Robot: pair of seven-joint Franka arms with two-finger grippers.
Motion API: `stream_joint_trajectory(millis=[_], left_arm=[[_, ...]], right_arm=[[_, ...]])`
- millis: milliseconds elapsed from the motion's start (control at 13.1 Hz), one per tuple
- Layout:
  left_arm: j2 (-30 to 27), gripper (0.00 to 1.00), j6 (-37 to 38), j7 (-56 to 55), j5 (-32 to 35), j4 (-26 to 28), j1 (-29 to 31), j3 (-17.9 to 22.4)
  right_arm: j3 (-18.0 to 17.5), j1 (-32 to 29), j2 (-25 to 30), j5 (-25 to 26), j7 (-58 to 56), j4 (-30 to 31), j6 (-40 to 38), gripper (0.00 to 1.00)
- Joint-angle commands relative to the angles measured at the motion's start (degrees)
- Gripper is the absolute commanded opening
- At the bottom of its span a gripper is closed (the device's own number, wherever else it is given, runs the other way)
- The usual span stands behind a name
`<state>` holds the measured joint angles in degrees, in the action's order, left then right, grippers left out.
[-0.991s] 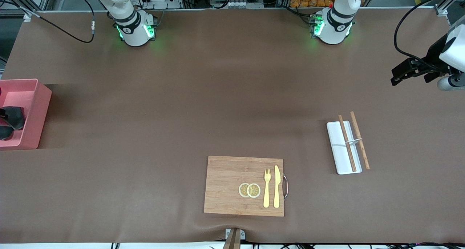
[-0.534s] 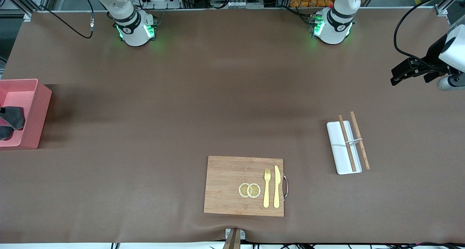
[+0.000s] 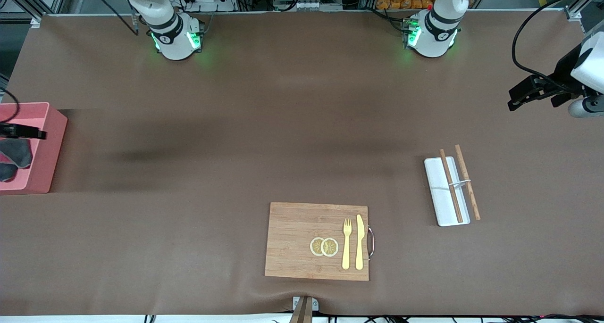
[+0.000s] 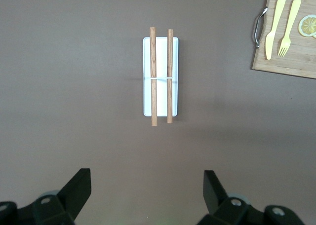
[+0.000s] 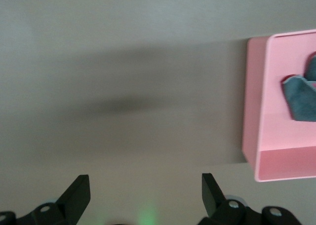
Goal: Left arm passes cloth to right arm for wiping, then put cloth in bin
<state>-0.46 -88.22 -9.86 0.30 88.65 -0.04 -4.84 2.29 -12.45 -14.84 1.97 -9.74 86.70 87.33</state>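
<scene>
The pink bin (image 3: 45,148) stands at the right arm's end of the table. The dark grey cloth (image 3: 15,154) lies inside it. Both show in the right wrist view: bin (image 5: 256,136), cloth (image 5: 301,99). My right gripper (image 5: 145,190) is open and empty over bare table beside the bin. In the front view only a black part of the right gripper (image 3: 28,133) shows, above the bin's edge. My left gripper (image 3: 516,99) waits open and empty (image 4: 147,188) above the left arm's end of the table.
A white tray (image 3: 441,205) with two wooden chopsticks (image 3: 467,181) across it lies toward the left arm's end; it also shows in the left wrist view (image 4: 160,106). A wooden cutting board (image 3: 292,240) with lemon slices, a yellow fork and a knife lies near the front edge.
My right gripper has drawn back from the bin toward the table's middle, leaving the cloth inside. The right arm's cable has swung. The left arm has not moved.
</scene>
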Motion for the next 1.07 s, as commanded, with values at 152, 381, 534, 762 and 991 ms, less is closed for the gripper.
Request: stream_joint_trajectory(millis=[152, 381, 534, 762, 991], left_arm=[[-0.86, 1.00, -0.11, 1.51, -0.65, 0.29, 0.30, 0.01], [-0.68, 1.00, -0.11, 1.51, -0.65, -0.06, 0.39, 0.10], [-0.59, 1.00, -0.11, 1.51, -0.65, -0.06, 0.39, 0.10], [-0.51, 1.00, -0.11, 1.51, -0.65, -0.06, 0.39, 0.10], [-0.42, 1.00, -0.20, 1.33, -0.65, -0.06, 0.39, 0.10]], right_arm=[[0.79, 11.29, 7.26, -2.22, 17.34, 2.33, -0.32, 1.00], [0.96, 12.72, 12.10, -6.43, 19.23, 2.94, 3.00, 1.00], [1.23, 12.36, 13.78, -7.06, 19.14, 2.60, 4.87, 1.00], [0.97, 12.80, 13.17, -4.97, 18.97, -2.57, 4.96, 1.00], [0.96, 13.42, 12.12, -2.67, 18.44, -2.59, 5.57, 1.00]])
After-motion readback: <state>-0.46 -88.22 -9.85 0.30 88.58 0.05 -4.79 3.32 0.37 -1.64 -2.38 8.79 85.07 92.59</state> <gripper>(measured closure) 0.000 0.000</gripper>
